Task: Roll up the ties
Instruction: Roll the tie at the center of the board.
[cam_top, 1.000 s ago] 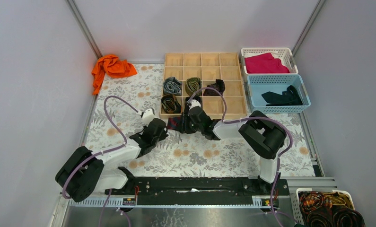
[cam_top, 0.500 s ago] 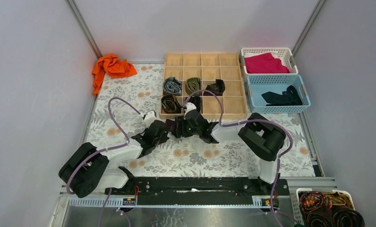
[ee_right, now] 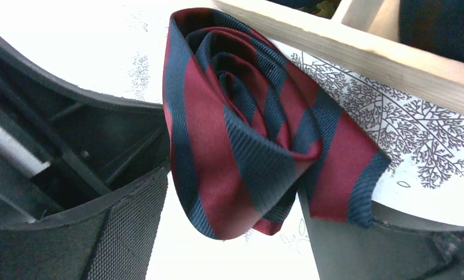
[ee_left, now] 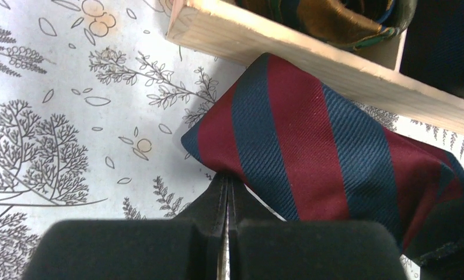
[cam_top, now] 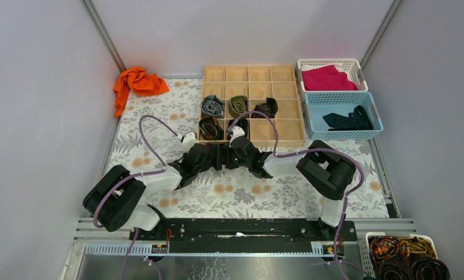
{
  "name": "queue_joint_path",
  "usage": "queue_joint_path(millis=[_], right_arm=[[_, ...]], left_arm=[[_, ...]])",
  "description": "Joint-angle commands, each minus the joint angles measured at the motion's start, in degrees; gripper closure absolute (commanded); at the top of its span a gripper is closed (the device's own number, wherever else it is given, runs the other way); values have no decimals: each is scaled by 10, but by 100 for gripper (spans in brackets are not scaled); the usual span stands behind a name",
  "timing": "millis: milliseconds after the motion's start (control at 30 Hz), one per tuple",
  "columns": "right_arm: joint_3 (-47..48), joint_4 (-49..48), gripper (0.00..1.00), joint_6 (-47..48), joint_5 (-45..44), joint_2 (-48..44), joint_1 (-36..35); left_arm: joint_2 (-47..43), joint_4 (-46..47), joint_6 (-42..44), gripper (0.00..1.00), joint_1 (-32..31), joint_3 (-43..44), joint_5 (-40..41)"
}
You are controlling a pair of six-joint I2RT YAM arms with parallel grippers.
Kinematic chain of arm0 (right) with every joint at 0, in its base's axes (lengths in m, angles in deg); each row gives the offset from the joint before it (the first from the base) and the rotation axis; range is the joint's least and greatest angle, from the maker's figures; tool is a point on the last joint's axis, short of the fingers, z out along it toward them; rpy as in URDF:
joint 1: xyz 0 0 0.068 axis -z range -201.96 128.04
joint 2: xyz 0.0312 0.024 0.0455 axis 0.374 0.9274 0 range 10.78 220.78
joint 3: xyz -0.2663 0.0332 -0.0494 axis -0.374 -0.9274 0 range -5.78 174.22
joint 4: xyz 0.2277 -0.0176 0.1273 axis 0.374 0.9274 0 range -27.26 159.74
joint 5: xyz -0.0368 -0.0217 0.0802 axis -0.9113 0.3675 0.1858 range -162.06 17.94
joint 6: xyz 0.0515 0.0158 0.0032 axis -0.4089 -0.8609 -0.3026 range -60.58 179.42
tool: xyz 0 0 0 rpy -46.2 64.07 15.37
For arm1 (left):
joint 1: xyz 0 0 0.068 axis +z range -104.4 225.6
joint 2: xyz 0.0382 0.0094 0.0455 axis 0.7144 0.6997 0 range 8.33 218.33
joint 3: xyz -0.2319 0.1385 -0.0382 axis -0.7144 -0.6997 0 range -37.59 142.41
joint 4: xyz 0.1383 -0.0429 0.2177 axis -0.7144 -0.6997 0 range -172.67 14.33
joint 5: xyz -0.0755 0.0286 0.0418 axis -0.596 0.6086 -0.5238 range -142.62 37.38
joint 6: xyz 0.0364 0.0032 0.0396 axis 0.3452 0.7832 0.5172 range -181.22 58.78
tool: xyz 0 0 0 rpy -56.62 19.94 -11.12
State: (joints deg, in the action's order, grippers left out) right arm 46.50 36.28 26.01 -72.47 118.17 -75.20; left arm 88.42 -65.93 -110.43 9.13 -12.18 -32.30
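- One striped tie (ee_right: 241, 116), navy and red, is rolled into a coil. It lies on the floral desk (cam_top: 159, 111) at the centre of the top view, just in front of the wooden organiser (cam_top: 282, 131).
- The right pincer (ee_right: 235, 184) stands wide open, with the coil between its fingers.
- The left pincer (ee_left: 227, 192) is closed, its tips touching the coil's edge. I cannot tell whether any fabric is pinched.
- Five more rolled ties sit in the organiser's sixteen compartments:
  - Third row back: grey-blue tie (cam_top: 213, 105), olive tie (cam_top: 237, 105), dark tie (cam_top: 266, 107).
  - Front row: brown tie (cam_top: 210, 128) and black tie (cam_top: 240, 122), the latter partly hidden by the right arm (cam_top: 288, 157).
- One loose black tie (cam_top: 349, 121) lies in the blue basket (cam_top: 341, 96) at right.
- An orange cloth (cam_top: 139, 83) lies at upper left.
- A magenta cloth (cam_top: 328, 77) fills the white basket (cam_top: 328, 60) at upper right.
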Motion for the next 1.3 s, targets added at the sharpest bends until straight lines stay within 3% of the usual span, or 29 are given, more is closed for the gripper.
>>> queue_joint_path(millis=[0, 133, 367, 433, 833, 1267], right_arm=[[-55, 32, 10, -26, 44, -2, 13], [-93, -32, 2, -71, 75, -8, 30], [-147, -222, 1, -145, 142, 15, 66], [-147, -229, 0, -147, 149, 14, 68], [-167, -390, 7, -247, 146, 61, 74], [-201, -270, 9, -200, 12, -41, 81]], left_arm=[[30, 15, 19, 100, 8, 8, 3], [45, 21, 21, 100, 15, 9, 3], [58, 26, 24, 100, 20, 12, -5], [61, 27, 26, 100, 21, 11, -5], [79, 41, 31, 100, 26, 8, -15], [51, 23, 39, 100, 50, -4, -13]])
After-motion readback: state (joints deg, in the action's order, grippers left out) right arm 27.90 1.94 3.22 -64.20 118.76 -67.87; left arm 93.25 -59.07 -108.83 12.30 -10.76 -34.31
